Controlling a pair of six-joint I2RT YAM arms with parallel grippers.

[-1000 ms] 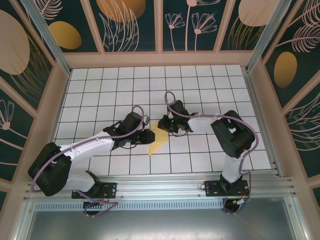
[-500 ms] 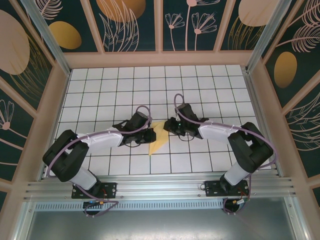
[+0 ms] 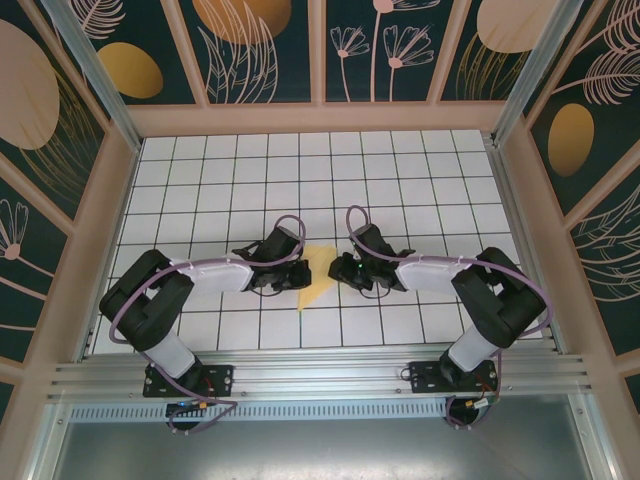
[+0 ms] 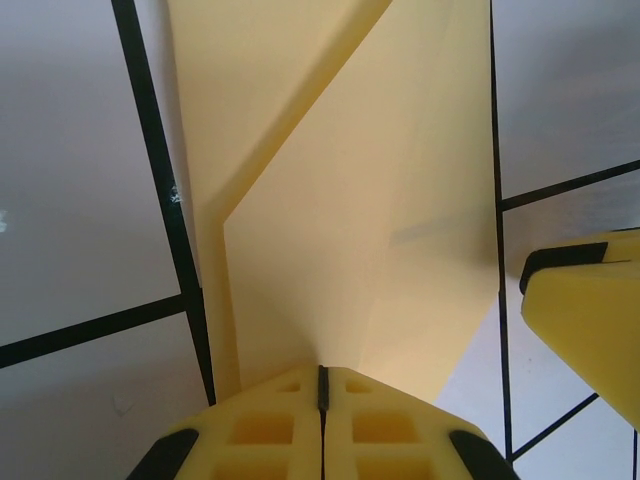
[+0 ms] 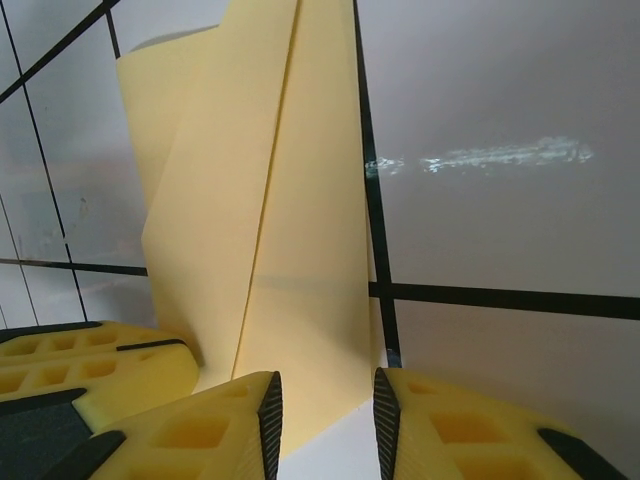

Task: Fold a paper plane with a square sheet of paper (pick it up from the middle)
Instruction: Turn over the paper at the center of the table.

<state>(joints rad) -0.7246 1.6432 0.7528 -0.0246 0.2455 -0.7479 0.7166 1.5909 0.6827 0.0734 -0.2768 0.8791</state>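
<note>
The square sheet of paper (image 3: pixel 316 274) is pale yellow and folded into a narrow pointed paper plane shape with layered flaps. It lies on the tiled table between both grippers, its tip toward the near edge. My left gripper (image 3: pixel 297 273) is shut over its left edge. In the left wrist view the paper (image 4: pixel 350 200) lies flat beneath the closed fingertips of the left gripper (image 4: pixel 322 378). My right gripper (image 3: pixel 341 270) stands open at the paper's right edge. In the right wrist view the paper (image 5: pixel 270 220) reaches between the parted fingers of the right gripper (image 5: pixel 327 405) without being pinched.
The white grid table (image 3: pixel 420 180) stretches behind and to both sides, ringed by a wooden frame (image 3: pixel 320 118). A metal rail (image 3: pixel 320 375) runs along the near edge by the arm bases. The right gripper's yellow finger (image 4: pixel 590 320) shows in the left wrist view.
My left gripper has closed over the paper's left edge. My right gripper has opened and let the paper go, shifting slightly nearer. My right elbow has swung outward and lower.
</note>
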